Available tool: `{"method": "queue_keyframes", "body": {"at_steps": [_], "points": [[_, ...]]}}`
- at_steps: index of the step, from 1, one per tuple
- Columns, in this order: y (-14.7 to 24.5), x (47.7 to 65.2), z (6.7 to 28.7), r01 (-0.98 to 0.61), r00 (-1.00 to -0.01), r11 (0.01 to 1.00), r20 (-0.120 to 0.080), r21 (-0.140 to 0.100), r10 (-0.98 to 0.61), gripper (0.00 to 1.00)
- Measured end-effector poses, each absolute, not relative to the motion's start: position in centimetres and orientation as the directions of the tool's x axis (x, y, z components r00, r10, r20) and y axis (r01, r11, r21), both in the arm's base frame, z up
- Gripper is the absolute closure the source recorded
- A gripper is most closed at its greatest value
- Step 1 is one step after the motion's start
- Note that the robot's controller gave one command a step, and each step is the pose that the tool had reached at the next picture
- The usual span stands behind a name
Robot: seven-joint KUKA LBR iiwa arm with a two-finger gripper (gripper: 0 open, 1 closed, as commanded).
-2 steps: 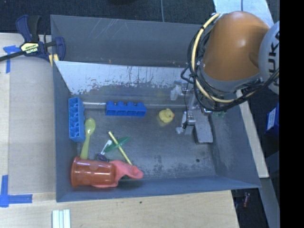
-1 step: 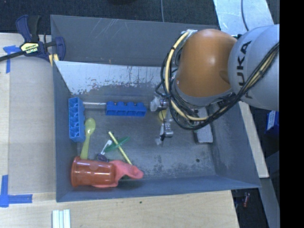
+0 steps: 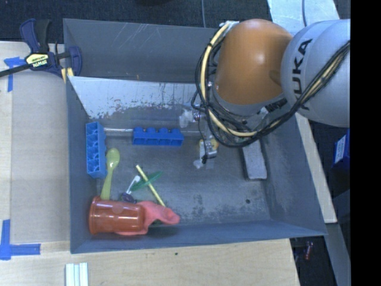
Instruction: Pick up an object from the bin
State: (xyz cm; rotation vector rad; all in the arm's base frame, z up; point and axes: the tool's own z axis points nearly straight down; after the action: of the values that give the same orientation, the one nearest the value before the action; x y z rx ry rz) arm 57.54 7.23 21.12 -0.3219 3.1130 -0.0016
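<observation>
Scuffed metal bin (image 3: 137, 46), glossy plastic cup (image 3: 116, 216)

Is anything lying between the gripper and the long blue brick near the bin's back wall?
Nothing visible does. The gripper hangs beside the blue brick, off its right end in the view, with bare bin floor between them. The grey block lies on the gripper's far side, out of the way.

Lighting: even, moderately bright, from overhead.
Glare: pale sheen across the back wall of the bin (image 3: 137, 91); soft highlight on the arm's orange cover (image 3: 250, 52).
Shadows: soft, on the bin floor beneath the arm; thin along the bin's near wall.
</observation>
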Motion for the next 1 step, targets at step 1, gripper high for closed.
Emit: {"method": "queue_keyframes", "body": {"at_steps": [1], "points": [[12.23, 52.95, 14.33, -0.049, -0.999, 0.999, -0.008, 0.002, -0.049, 0.00]]}}
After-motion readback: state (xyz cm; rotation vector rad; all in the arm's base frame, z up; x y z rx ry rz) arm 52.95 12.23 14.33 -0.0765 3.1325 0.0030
